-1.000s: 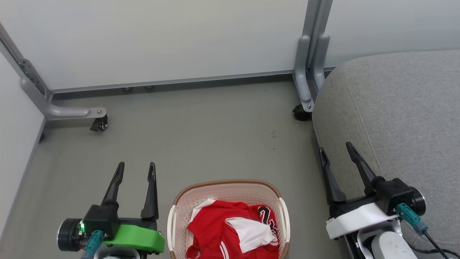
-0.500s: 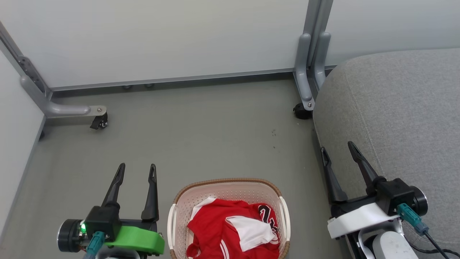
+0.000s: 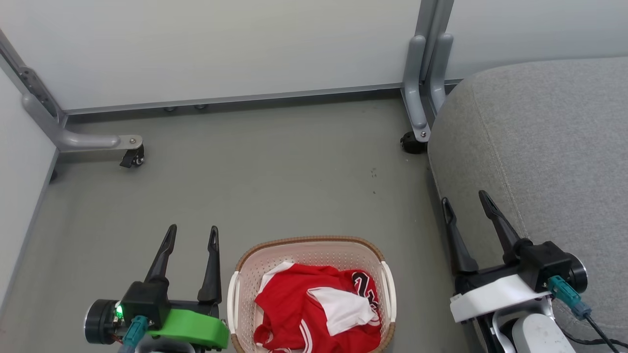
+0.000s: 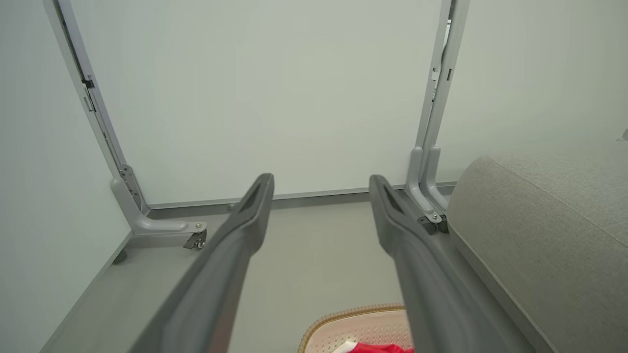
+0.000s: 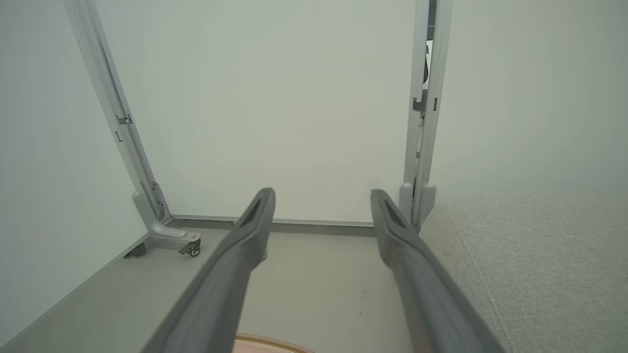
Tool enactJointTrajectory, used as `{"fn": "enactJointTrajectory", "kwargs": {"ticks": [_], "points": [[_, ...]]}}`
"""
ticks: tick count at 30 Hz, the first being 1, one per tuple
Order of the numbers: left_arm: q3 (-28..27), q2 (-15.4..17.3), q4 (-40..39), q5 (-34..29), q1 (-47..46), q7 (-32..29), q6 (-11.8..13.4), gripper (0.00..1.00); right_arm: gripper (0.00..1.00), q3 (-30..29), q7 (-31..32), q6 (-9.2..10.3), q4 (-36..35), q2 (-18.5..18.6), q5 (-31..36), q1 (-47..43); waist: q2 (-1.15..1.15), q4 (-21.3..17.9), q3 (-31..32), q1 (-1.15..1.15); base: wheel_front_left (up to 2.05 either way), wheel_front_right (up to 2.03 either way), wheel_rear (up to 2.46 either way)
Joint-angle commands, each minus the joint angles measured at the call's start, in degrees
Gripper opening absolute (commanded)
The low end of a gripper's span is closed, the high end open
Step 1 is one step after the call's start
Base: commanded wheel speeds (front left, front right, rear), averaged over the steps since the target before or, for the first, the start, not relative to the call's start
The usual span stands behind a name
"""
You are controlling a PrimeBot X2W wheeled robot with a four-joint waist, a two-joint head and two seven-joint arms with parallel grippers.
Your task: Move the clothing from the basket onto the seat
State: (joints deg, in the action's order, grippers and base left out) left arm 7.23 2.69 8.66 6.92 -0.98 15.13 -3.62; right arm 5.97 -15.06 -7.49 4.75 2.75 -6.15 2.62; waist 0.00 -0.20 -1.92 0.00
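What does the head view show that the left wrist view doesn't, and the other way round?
Head view: most of the basket with the red clothing heaped inside and its black number, plus the right gripper, fingers open, near the seat. Left wrist view: the partition post rising much higher. Both: the left gripper with fingers open, the basket's far rim, a bit of red cloth, the seat's edge and the castor foot.

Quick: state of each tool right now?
Left tool: open, holding nothing.
Right tool: open, holding nothing.
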Motion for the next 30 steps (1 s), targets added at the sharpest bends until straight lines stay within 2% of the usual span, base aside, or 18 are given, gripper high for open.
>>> {"fn": "enactJointTrajectory", "kwargs": {"ticks": [1,9,19,24,30], "points": [[0.1,0.4,0.1,0.2,-0.5,0.0,-0.4,1.0,1.0,-0.5,-0.2,-0.01,-0.3,0.3,-0.5,0.4,0.0,0.0,-0.8,0.0,0.0,0.0,0.0],[2.1,0.4,1.3,0.3,-3.5,0.0,-0.9,1.0,1.0,-1.2,-0.2,-0.01,-1.1,0.2,0.4,2.9,0.0,0.2,-6.2,0.0,0.0,0.0,0.0],[7.3,0.4,5.6,-1.5,-10.8,0.0,-2.6,1.0,1.0,-2.7,-0.2,-0.01,-3.1,0.2,3.0,9.0,0.0,0.4,-17.3,0.0,0.0,0.0,0.0],[11.2,0.4,9.4,-4.1,-15.9,0.0,-3.5,1.0,1.0,-1.9,-0.2,-0.01,-4.3,0.2,4.1,13.0,0.0,-0.7,-23.4,0.0,0.0,0.0,0.0],[17.7,2.0,13.8,-5.9,-23.4,0.0,-3.9,1.0,1.0,-3.1,-0.2,-0.01,-7.7,0.2,4.1,18.4,0.0,-3.0,-31.7,0.0,0.0,0.0,0.0]]}}
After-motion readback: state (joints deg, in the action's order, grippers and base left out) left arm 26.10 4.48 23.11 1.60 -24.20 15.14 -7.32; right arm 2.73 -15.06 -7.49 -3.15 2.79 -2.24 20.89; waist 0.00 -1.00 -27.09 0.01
